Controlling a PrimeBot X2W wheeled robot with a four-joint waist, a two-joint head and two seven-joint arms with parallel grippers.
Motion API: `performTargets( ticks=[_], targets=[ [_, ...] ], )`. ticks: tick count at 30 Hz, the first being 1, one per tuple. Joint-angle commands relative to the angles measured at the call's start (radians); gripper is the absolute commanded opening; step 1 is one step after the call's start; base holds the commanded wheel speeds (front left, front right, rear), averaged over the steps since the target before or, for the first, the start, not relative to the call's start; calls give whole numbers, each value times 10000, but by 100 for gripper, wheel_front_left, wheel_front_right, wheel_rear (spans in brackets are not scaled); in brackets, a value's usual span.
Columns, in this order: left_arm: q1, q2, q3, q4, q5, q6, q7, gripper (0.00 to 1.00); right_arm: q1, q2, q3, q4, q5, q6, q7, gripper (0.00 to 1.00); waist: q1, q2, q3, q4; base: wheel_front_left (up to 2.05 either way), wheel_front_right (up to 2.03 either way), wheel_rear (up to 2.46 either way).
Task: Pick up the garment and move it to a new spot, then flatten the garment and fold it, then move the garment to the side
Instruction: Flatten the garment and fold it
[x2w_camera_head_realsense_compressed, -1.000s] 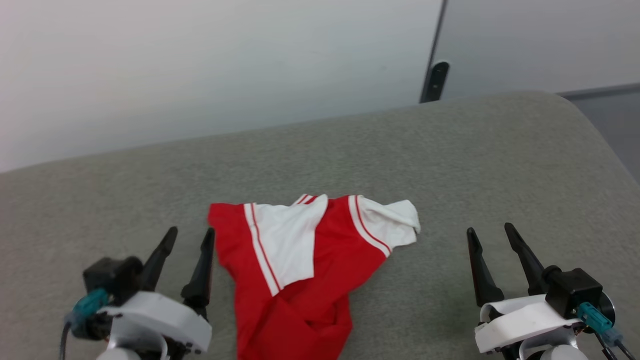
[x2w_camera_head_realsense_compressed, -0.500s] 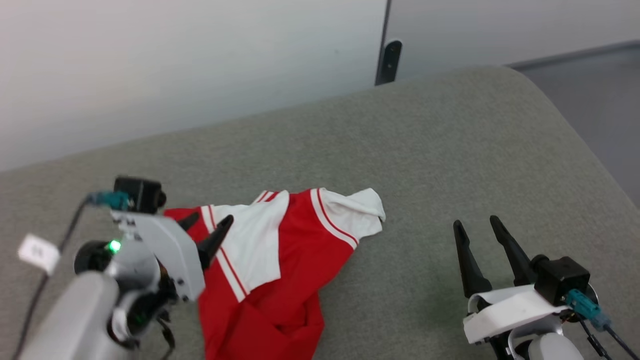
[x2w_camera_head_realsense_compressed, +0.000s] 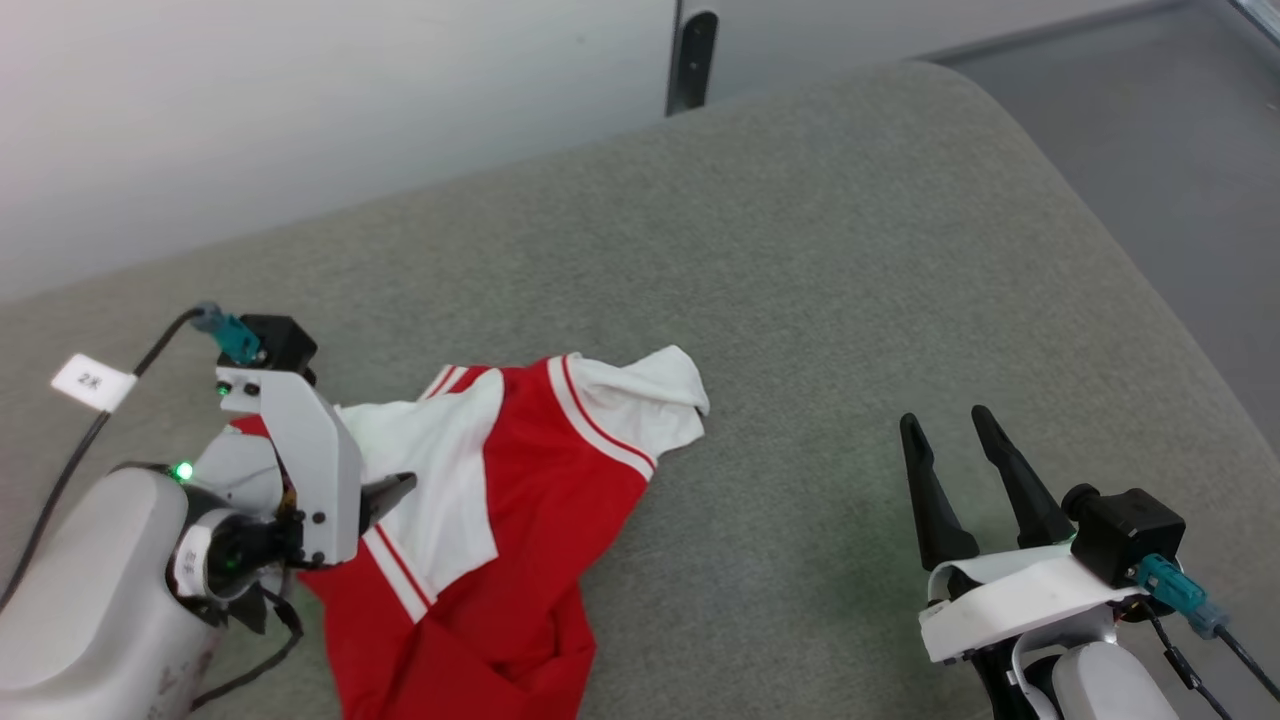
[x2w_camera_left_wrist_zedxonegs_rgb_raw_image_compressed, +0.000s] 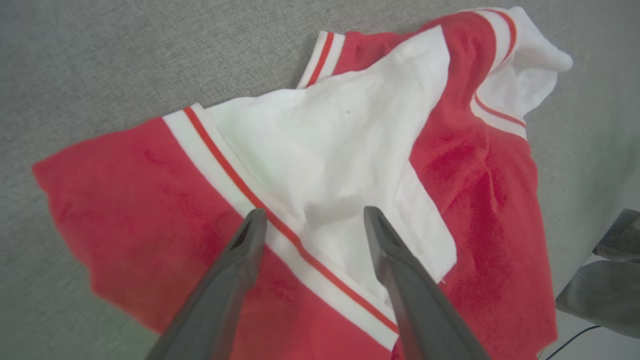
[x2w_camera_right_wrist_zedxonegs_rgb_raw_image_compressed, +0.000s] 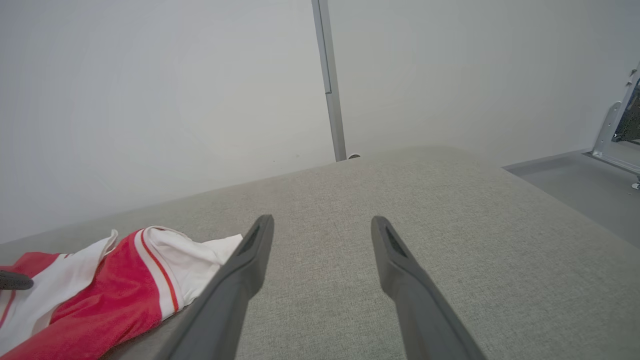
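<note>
On the surface (x2w_camera_head_realsense_compressed: 800, 250), the garment (x2w_camera_head_realsense_compressed: 530, 480) had just come under the left tool (x2w_camera_left_wrist_zedxonegs_rgb_raw_image_compressed: 314, 212).
Crumpled at the near left, it lay unlifted; the left tool hung spread over its white sleeve seam, so the pick-up looked next, while the right tool (x2w_camera_head_realsense_compressed: 943, 416) sat spread, well apart.

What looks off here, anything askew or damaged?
Only the garment: it lies bunched on the grey surface, not flat. One white sleeve is folded over the red body, and the other sleeve is crumpled at its end. No tear, stain or spill is visible.
</note>
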Motion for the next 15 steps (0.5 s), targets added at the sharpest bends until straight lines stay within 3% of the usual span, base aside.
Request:
performTargets(
  ticks=[1, 13, 15],
  targets=[
    [-134, 50, -56, 77, 84, -50, 77, 100, -112, 27, -7, -22, 92, -15, -7, 100, 0, 0, 258, -264, 0, 0, 0],
    [-419, 41, -668, 745, 415, -239, 527, 100, -150, 27, -43, -61, 328, -15, -7, 100, 0, 0, 407, -401, 0, 0, 0],
    [-464, 34, -757, 737, 485, -260, 571, 88, -147, 29, -50, -54, 317, -15, -7, 100, 0, 0, 398, -358, 0, 0, 0]
  ],
)
